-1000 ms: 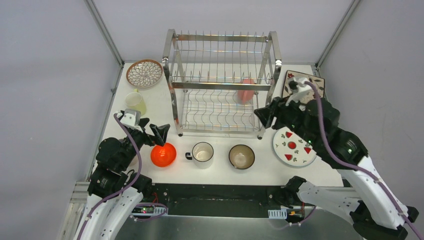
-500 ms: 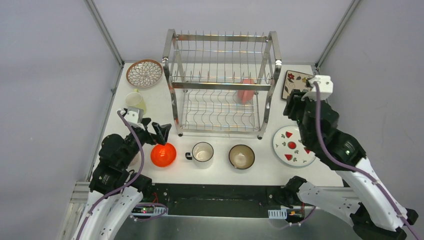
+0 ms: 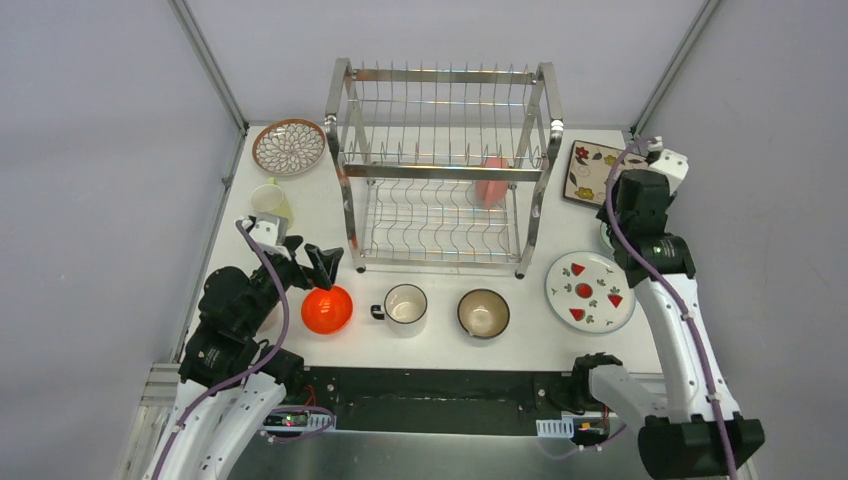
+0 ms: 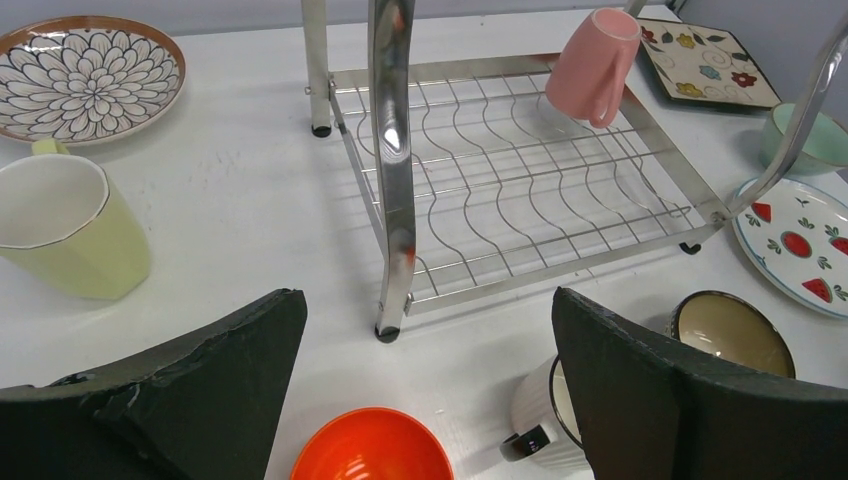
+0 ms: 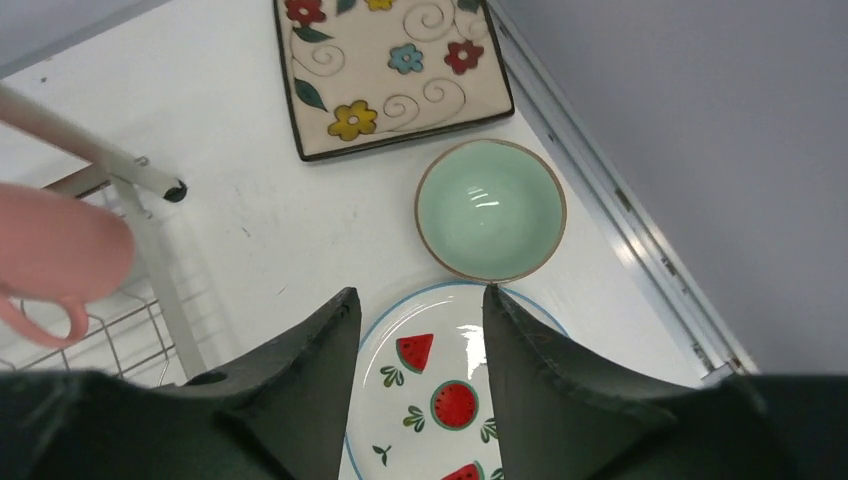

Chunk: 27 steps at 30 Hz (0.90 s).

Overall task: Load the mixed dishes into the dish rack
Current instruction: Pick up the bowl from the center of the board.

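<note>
The steel dish rack (image 3: pixel 440 170) stands at the back centre, with a pink cup (image 3: pixel 490 180) on its lower tier. An orange bowl (image 3: pixel 327 309), a white mug (image 3: pixel 405 305) and a brown bowl (image 3: pixel 483 313) line the front. My left gripper (image 3: pixel 308 265) hangs wide open just behind the orange bowl (image 4: pixel 372 445), holding nothing. My right gripper (image 5: pixel 420 292) is open and empty, high over the fruit-patterned white plate (image 5: pixel 440 400), with the mint bowl (image 5: pixel 490 210) just beyond its fingertips. The square floral plate (image 5: pixel 390 70) lies behind that bowl.
A brown-rimmed petal plate (image 3: pixel 289 146) and a pale yellow-green cup (image 3: pixel 270 203) sit left of the rack. The rack's front left post (image 4: pixel 392 170) rises straight ahead of my left gripper. A metal rail (image 5: pixel 640 230) marks the table's right edge beside the mint bowl.
My right arm has swung from the rack's right front corner out to the right, over the mint bowl. The pink cup stays in the rack. The left arm has barely moved.
</note>
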{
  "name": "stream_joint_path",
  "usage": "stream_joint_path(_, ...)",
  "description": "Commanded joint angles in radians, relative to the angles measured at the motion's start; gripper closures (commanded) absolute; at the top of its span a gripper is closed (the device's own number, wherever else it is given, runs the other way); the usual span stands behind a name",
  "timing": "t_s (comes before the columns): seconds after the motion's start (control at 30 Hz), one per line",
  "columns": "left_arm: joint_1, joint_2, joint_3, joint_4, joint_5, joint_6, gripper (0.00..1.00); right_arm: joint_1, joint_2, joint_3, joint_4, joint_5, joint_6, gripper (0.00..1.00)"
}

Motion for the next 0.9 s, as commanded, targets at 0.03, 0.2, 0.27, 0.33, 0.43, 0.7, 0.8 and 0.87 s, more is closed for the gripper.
stream_joint_path(0.03, -0.001, 0.023, 0.015, 0.019, 0.017, -0.009, 0.01, -0.251, 0.099, -0.059, 0.105, -0.305, 0.197, 0.5)
stream_joint_path(0.2, -0.001, 0.02, 0.014, 0.016, 0.006, -0.009, 0.01, -0.339, 0.177, -0.112, 0.185, -0.35, 0.229, 0.5)
stream_joint_path(0.27, -0.001, 0.019, 0.015, 0.017, 0.004, -0.009, 0.01, -0.37, 0.212, -0.123, 0.203, -0.378, 0.23, 0.5)
stream_joint_path(0.33, -0.001, 0.019, 0.013, 0.016, 0.004, -0.009, 0.01, -0.405, 0.249, -0.129, 0.215, -0.406, 0.236, 0.5)
stream_joint_path(0.43, -0.001, 0.023, 0.013, 0.016, 0.005, -0.007, 0.01, -0.437, 0.281, -0.135, 0.216, -0.408, 0.276, 0.5)
stream_joint_path(0.7, 0.001, 0.036, 0.017, 0.016, 0.01, -0.005, 0.01, -0.568, 0.336, -0.188, 0.24, -0.441, 0.43, 0.5)
stream_joint_path(0.8, 0.001, 0.034, 0.016, 0.016, 0.009, -0.004, 0.01, -0.611, 0.362, -0.213, 0.262, -0.476, 0.46, 0.51)
stream_joint_path(0.87, 0.001, 0.032, 0.017, 0.016, 0.009, -0.004, 0.01, -0.632, 0.381, -0.225, 0.281, -0.499, 0.469, 0.51)
